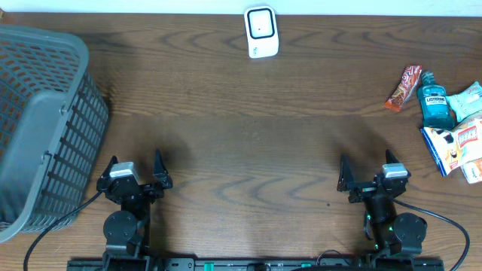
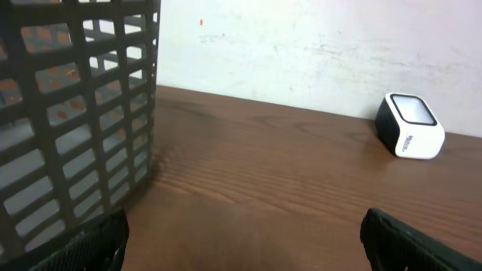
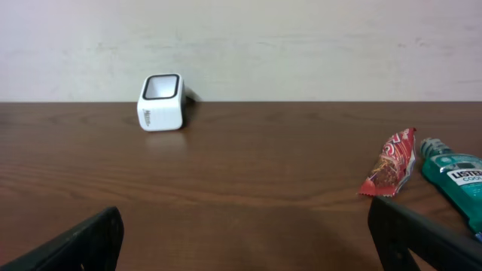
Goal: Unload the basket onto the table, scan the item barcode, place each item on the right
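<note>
My left gripper (image 1: 135,162) and right gripper (image 1: 366,161) both wide, empty. The snack bar (image 1: 404,86) and mouthwash bottle (image 1: 437,104) are bunched at right edge; scanner (image 1: 261,31) top centre. Risk: I nudge neighbours grabbing one, barcode ends hidden.

The table (image 1: 248,128) is dark brown wood with wavy, darker grain lines running across it. At nine o'clock the basket (image 1: 75,135) is plain grey, its walls a grid of square holes. At twelve o'clock the scanner (image 1: 261,32) is white, with a black-framed pale window and small dark lettering on one side. At three o'clock the snack bar (image 1: 404,87) has a red wrapper with orange and white marks. The bottle (image 1: 437,102) is see-through teal with a white and dark blue label. The box (image 1: 456,143) is white with red lettering and orange patches. The wall (image 3: 301,45) is off-white and faintly scuffed. At seven and five o'clock the left gripper (image 1: 135,157) and right gripper (image 1: 366,158) are black, each topped with a pale grey block.
</note>
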